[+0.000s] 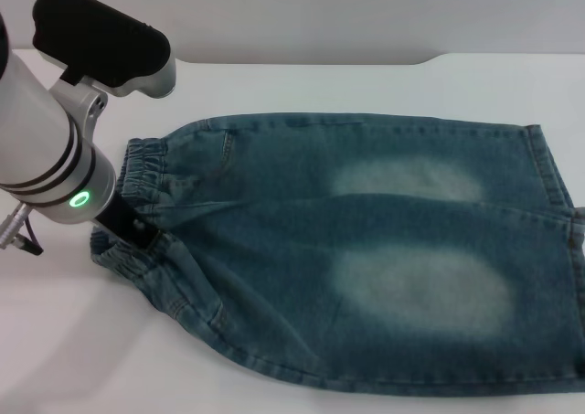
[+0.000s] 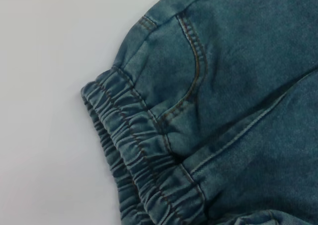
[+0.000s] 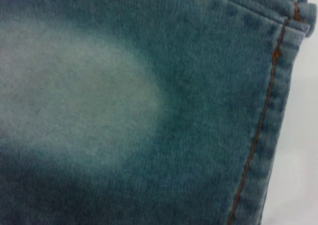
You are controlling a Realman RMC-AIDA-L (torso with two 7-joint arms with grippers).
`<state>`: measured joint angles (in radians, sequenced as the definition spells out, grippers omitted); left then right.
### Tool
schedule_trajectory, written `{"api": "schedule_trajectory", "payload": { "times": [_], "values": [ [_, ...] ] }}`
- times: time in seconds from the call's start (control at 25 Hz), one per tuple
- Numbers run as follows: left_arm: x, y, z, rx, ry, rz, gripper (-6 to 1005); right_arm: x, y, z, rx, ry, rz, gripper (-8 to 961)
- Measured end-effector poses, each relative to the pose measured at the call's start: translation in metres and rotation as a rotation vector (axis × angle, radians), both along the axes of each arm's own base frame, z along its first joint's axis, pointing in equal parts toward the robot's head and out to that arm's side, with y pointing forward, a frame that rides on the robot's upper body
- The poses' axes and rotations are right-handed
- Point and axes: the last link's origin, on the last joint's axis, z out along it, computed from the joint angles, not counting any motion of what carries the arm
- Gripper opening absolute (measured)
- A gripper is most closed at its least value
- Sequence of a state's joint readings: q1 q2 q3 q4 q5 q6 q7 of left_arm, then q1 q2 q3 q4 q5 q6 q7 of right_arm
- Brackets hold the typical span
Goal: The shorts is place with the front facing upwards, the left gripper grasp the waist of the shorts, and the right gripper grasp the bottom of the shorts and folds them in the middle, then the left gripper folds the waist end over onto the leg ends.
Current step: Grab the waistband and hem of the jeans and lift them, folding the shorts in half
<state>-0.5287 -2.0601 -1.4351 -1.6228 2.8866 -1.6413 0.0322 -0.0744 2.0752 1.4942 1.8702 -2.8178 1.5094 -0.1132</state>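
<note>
Denim shorts (image 1: 366,249) lie flat on the white table (image 1: 73,341), long axis running left to right, with the left gripper (image 1: 137,229) down at the gathered waist (image 1: 146,172), its finger state indiscernible, and the leg ends (image 1: 548,172) far right.

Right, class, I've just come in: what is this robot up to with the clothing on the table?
It is starting to fold denim shorts lying flat on a white table. The left gripper is down at the gathered waist, its finger state indiscernible. The right gripper is out of the head view; its wrist camera looks closely at a leg hem. No fold is made yet.
</note>
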Motion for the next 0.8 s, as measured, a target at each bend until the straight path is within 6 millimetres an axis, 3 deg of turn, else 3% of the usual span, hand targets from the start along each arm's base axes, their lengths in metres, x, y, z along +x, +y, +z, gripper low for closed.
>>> {"api": "schedule_trajectory", "payload": {
  "times": [0.12,0.32,0.56,0.8],
  "values": [
    [0.000,0.000,0.000,0.001,0.000,0.000,26,0.000,0.000,0.001,-0.004,-0.003,0.006,322],
    [0.000,0.000,0.000,0.000,0.001,0.002,26,0.000,0.000,0.000,-0.014,-0.006,0.009,89],
    [-0.002,-0.001,0.000,-0.002,0.004,0.007,26,-0.002,-0.001,-0.003,-0.024,-0.004,0.021,-2],
    [-0.004,-0.002,0.001,0.001,0.002,0.012,26,-0.016,0.003,0.003,0.001,-0.002,0.078,-1]
  ]
}}
